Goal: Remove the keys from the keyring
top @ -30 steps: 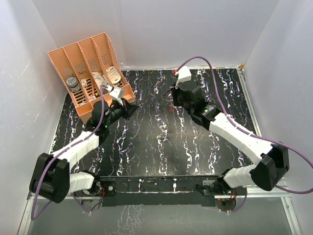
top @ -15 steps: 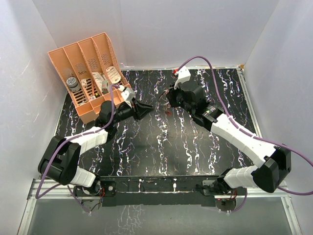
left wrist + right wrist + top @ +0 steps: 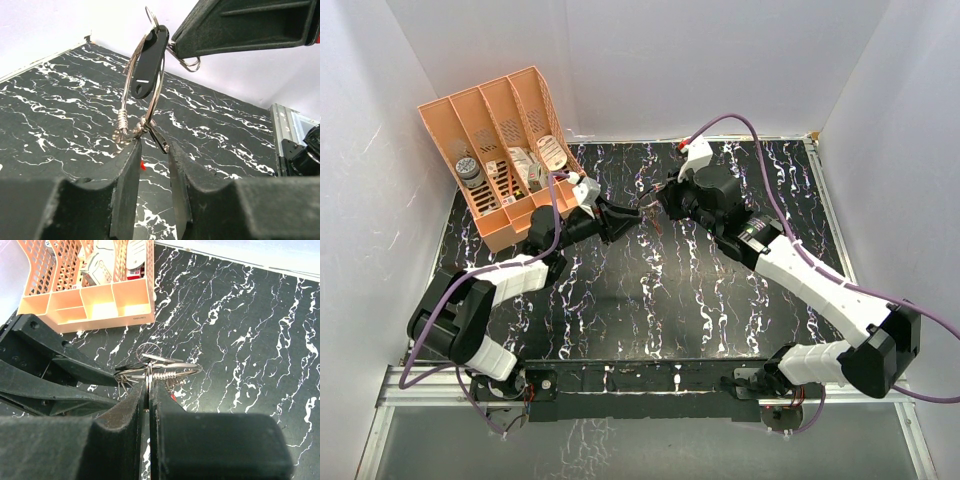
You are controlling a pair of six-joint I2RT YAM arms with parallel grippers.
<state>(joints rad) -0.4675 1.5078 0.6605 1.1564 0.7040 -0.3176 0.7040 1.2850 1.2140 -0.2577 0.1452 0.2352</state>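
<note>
Pinching the keyring (image 3: 167,371) between fingers pressed tight together, the right gripper (image 3: 149,390) is holding it up off the black marbled worktop (image 3: 650,300), over the far half and about midway between the left and right edges. The ring is hanging as a long thin loop with a wire coil (image 3: 122,127) wound round one end. A flat black tag (image 3: 148,62) is lying against the loop near the right gripper's tip, and a smaller wire ring (image 3: 188,63) is sitting just beside that tip. The left gripper (image 3: 152,162) is reaching in from the left-edge side and meeting the loop's coil end. Its fingers (image 3: 125,185) are standing a narrow gap apart, with the coil touching one tip and a silver-grey key (image 3: 159,140) slanting down into the gap. Whether those fingers are clamping anything I cannot tell. A red bit (image 3: 172,396) is showing just under the ring beside the right fingers, too small to say whether it is hanging or lying on the worktop. An orange divided organizer (image 3: 485,225) is standing at the far left corner, well apart from the ring
</note>
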